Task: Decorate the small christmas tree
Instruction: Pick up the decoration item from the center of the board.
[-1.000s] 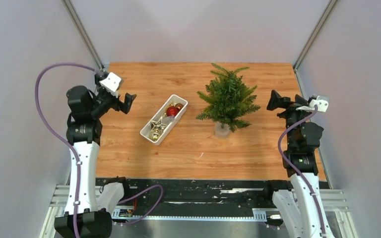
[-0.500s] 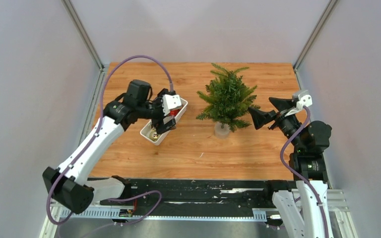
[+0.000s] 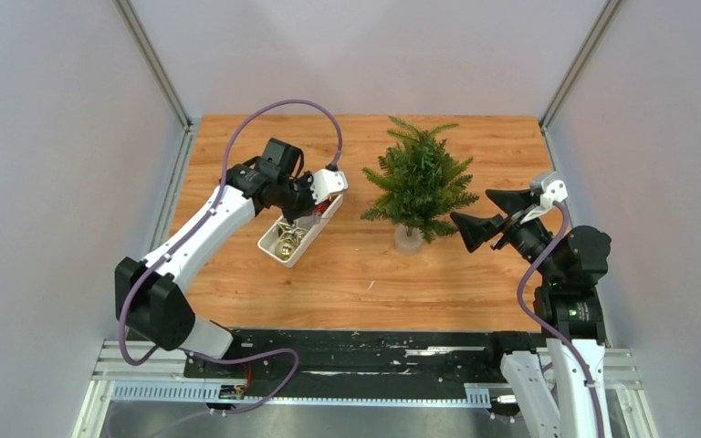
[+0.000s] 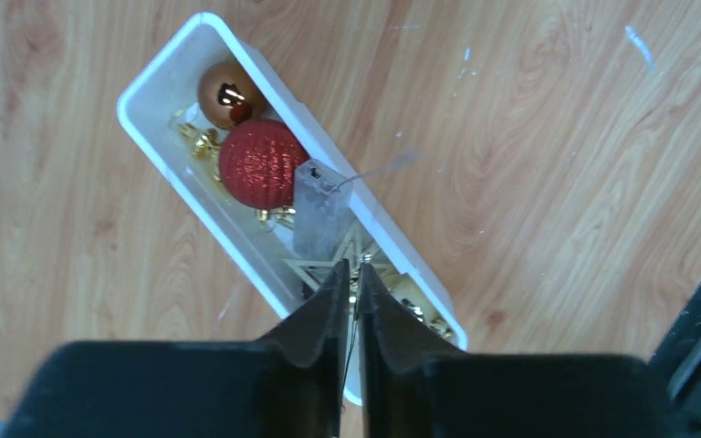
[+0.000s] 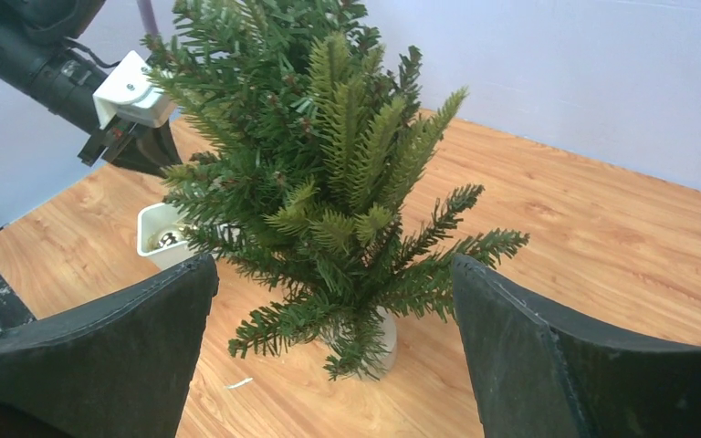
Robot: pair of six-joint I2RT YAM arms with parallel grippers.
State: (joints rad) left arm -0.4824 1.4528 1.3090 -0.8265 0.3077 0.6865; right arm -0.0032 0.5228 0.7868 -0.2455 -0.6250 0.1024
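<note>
The small christmas tree [image 3: 420, 182] stands in a clear round base [image 3: 408, 239] at the middle of the wooden table. To its left, a white tray [image 3: 269, 245] holds a red glitter ball [image 4: 262, 162], a bronze ball [image 4: 228, 88], a clear little box [image 4: 321, 208] and a gold star ornament [image 4: 315, 271]. My left gripper [image 4: 349, 272] reaches down above the tray. Its jaws are almost together above the star, with a thin thread running between them. My right gripper [image 3: 484, 214] hangs wide open just right of the tree [image 5: 329, 164], facing it.
The tray's rim [image 4: 160, 73] lies diagonally on the wood. A small white scrap [image 5: 239, 383] lies on the table in front of the tree. Grey walls and metal posts enclose the table on three sides.
My left arm swung from the table's left edge to above the tray, came down and closed its jaws. My right gripper moved left, toward the tree, staying open.
</note>
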